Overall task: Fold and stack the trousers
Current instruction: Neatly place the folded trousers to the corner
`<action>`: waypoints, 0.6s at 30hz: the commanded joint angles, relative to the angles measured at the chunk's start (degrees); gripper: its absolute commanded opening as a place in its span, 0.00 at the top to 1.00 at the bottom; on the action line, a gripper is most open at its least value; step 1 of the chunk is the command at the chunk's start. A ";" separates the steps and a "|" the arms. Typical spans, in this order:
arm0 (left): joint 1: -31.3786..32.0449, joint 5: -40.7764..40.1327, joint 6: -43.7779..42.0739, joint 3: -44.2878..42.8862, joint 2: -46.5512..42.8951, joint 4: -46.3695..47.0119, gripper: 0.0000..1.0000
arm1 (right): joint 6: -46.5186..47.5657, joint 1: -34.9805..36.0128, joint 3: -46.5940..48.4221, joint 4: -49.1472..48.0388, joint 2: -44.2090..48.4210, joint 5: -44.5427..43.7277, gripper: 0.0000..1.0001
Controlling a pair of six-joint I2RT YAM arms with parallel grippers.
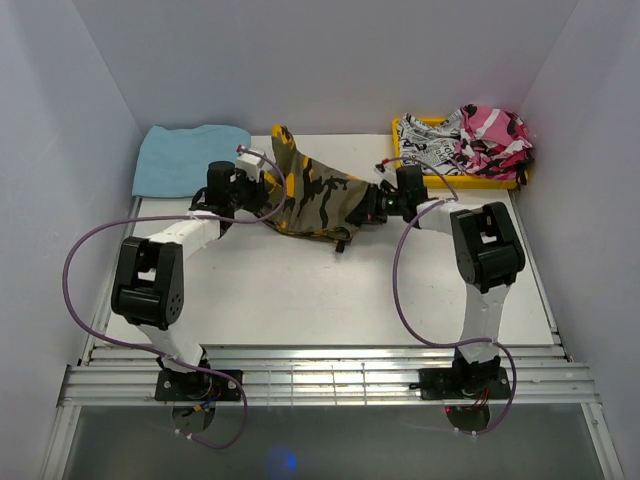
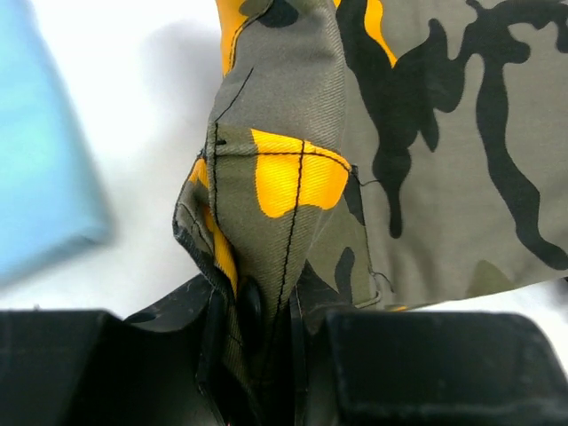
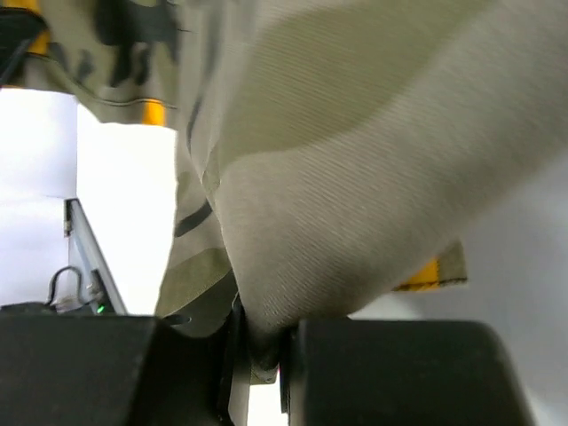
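Note:
The camouflage trousers point(image 1: 320, 197), olive with orange-yellow and black patches, hang bunched above the back middle of the white table point(image 1: 330, 290), stretched between both arms. My left gripper point(image 1: 262, 190) is shut on their left end; in the left wrist view a stitched fold of the trousers point(image 2: 275, 204) runs down into the closed gap of the gripper point(image 2: 262, 355). My right gripper point(image 1: 372, 202) is shut on the right end; in the right wrist view a thick olive fold of the trousers point(image 3: 355, 204) is pinched between the fingers of the gripper point(image 3: 264, 355).
A folded light blue cloth point(image 1: 190, 158) lies at the back left, close behind the left arm. A yellow tray point(image 1: 410, 128) at the back right holds a black-and-white printed garment point(image 1: 435, 150) and a pink camouflage garment point(image 1: 495, 140). White walls enclose the table.

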State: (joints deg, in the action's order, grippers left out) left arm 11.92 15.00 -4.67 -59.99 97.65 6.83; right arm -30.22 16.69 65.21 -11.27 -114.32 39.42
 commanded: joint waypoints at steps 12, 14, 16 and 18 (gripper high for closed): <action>-15.43 -3.13 -5.62 -12.53 2.11 24.96 1.00 | 5.62 9.33 47.62 -10.69 -23.72 -5.05 0.92; -16.75 -3.31 -5.79 -11.91 2.20 27.70 1.00 | 4.56 10.73 55.24 -13.51 -27.34 -7.15 0.92; -18.24 -4.37 -6.06 -10.95 2.20 30.95 1.00 | 3.59 12.22 59.57 -16.05 -32.26 -10.23 0.92; -19.91 -4.89 -5.97 -10.16 2.20 33.49 1.00 | 3.93 14.06 65.62 -19.57 -36.73 -12.95 0.92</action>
State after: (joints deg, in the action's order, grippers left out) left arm -5.85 12.82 -9.45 -69.41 102.21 27.94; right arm -25.74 28.62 121.89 -21.17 -147.33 32.08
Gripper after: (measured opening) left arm 0.326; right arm 0.146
